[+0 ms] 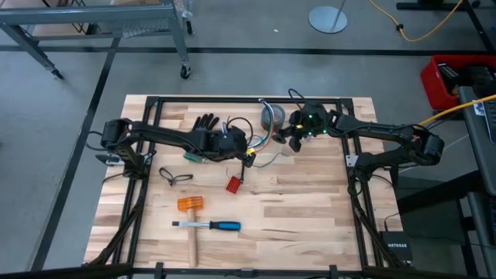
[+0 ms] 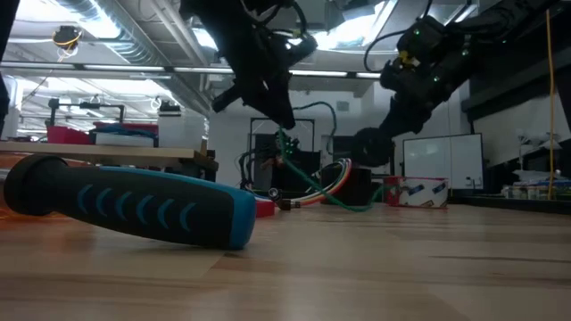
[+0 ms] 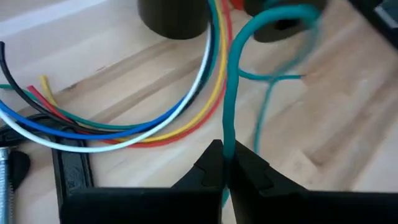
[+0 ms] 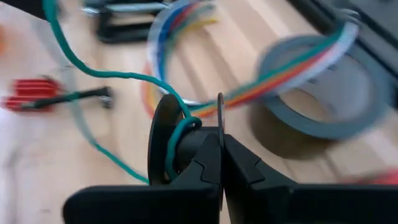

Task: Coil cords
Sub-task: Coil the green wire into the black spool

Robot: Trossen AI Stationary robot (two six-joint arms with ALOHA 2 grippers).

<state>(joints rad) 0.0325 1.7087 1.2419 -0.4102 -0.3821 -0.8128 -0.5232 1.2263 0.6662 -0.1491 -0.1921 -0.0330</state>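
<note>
The bundle of blue, white, yellow, red and green cords [image 3: 155, 118] lies at the table's far middle, between my two grippers. A separate green strand [image 3: 233, 93] rises off the wood. My left gripper [image 1: 246, 151] is shut on that green strand. My right gripper [image 1: 296, 138] is shut beside the grey tape roll [image 1: 273, 116], with the bundle [image 4: 273, 78] running over the roll below its fingertips. A thin black cord [image 1: 177, 177] lies loose at the left. My left gripper pinches the green strand [image 3: 227, 146] between its two fingertips, one strand alone. The strand rises from the fingers, clear of the wood, and bends over toward my right gripper. My right gripper is shut with the coloured bundle [image 4: 208, 109] below its fingertips. The green strand [image 4: 180, 130] loops around a dark round shape beside one finger.
A black glove [image 1: 205, 124] lies behind my left gripper. A small red thing [image 1: 234, 184] lies nearer the middle. An orange-headed mallet [image 1: 190, 204] and a blue-handled tool [image 1: 209, 225] lie toward the near edge. A black frame [image 1: 248, 99] edges the table.
</note>
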